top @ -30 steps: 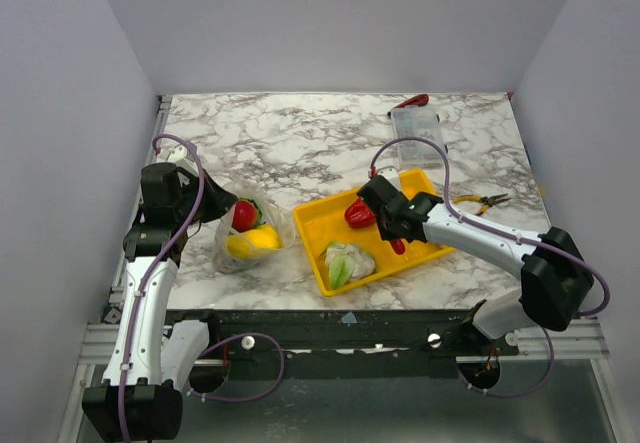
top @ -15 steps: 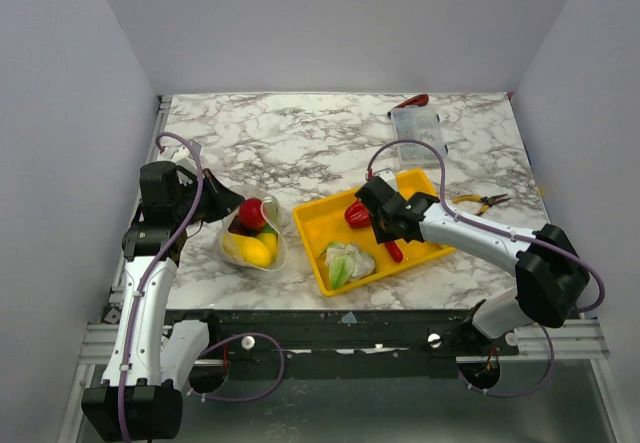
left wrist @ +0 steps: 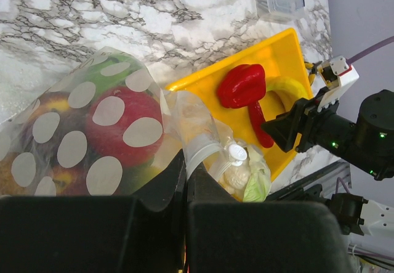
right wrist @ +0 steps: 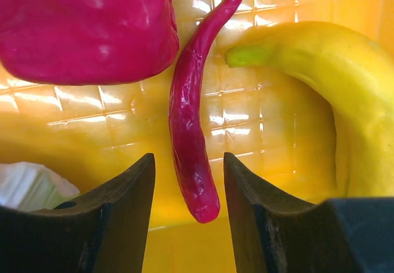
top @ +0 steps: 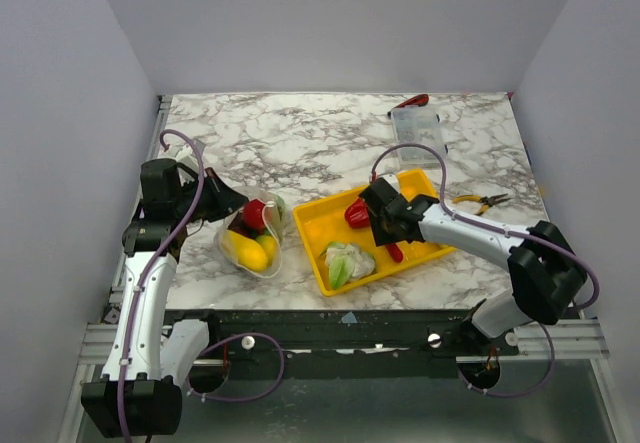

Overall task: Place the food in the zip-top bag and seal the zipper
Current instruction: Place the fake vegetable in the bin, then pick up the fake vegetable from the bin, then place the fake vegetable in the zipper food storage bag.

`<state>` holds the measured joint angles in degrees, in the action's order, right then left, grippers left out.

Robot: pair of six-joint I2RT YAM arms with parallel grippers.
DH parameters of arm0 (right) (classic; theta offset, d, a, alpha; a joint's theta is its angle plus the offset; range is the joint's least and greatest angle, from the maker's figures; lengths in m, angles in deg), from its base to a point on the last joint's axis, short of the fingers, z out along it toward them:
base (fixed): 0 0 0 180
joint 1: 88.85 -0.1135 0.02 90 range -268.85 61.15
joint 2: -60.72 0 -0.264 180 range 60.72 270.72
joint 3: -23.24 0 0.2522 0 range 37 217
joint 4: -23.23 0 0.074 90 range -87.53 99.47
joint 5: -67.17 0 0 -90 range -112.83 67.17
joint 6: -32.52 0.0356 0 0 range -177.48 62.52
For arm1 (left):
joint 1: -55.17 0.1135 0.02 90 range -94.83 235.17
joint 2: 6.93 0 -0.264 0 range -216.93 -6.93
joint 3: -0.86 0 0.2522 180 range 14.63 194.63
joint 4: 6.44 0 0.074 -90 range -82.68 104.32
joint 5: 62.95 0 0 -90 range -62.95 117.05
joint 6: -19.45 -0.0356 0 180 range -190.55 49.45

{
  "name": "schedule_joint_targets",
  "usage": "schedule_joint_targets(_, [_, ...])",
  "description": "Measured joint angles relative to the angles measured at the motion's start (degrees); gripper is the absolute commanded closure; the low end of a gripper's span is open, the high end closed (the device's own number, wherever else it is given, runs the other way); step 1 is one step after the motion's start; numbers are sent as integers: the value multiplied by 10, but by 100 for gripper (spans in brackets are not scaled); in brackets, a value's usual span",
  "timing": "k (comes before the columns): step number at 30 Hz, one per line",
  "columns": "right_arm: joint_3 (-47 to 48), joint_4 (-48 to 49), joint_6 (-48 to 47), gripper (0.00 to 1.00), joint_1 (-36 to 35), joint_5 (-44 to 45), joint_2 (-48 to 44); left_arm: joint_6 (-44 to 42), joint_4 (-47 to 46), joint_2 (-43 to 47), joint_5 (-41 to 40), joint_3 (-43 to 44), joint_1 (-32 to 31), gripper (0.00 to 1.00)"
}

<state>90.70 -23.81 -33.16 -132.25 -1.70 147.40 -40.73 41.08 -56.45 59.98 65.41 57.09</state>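
Observation:
The zip-top bag (top: 250, 241) with pale dots lies left of the yellow tray (top: 310, 225). It holds red, yellow, green and dark food pieces (left wrist: 117, 122). My left gripper (top: 230, 203) is shut on the bag's mouth edge (left wrist: 184, 162) and holds it up. On the tray lie a red pepper (right wrist: 86, 20), a thin red chili (right wrist: 188, 131), a yellow banana (right wrist: 326, 82) and a white cauliflower with green leaves (top: 347, 261). My right gripper (right wrist: 189, 187) is open, low over the tray, its jaws on either side of the chili's end without touching it.
A rigid clear compartment box (top: 417, 125) stands at the back right, with a red-handled tool (top: 412, 101) behind it. Yellow-handled pliers (top: 480, 202) lie right of the tray. Grey walls close in the table on three sides.
My left gripper has barely moved, and the bag sits about where it was. My right gripper has barely moved over the chili.

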Motion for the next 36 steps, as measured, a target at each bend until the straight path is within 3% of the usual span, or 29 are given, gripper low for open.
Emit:
schedule_joint_targets(12, [1, 7, 2, 81, 15, -16, 46, 0, 0, -8, 12, 0, 0, 100])
schedule_joint_targets(21, [69, -15, -14, 100, 16, -57, -70, 0, 0, -14, 12, 0, 0, 100])
schedule_joint_targets(24, [106, 9, -12, 100, 18, -152, -104, 0, -1, -14, 12, 0, 0, 100])
schedule_joint_targets(27, [123, 75, 18, 99, 17, -315, -100, 0, -1, -14, 12, 0, 0, 100])
schedule_joint_targets(31, [102, 222, 113, 100, -19, -500, -67, 0, -1, -12, 9, 0, 0, 100])
schedule_joint_targets(36, [47, 426, 271, 100, -61, -638, -56, 0, 0, -2, 2, 0, 0, 100])
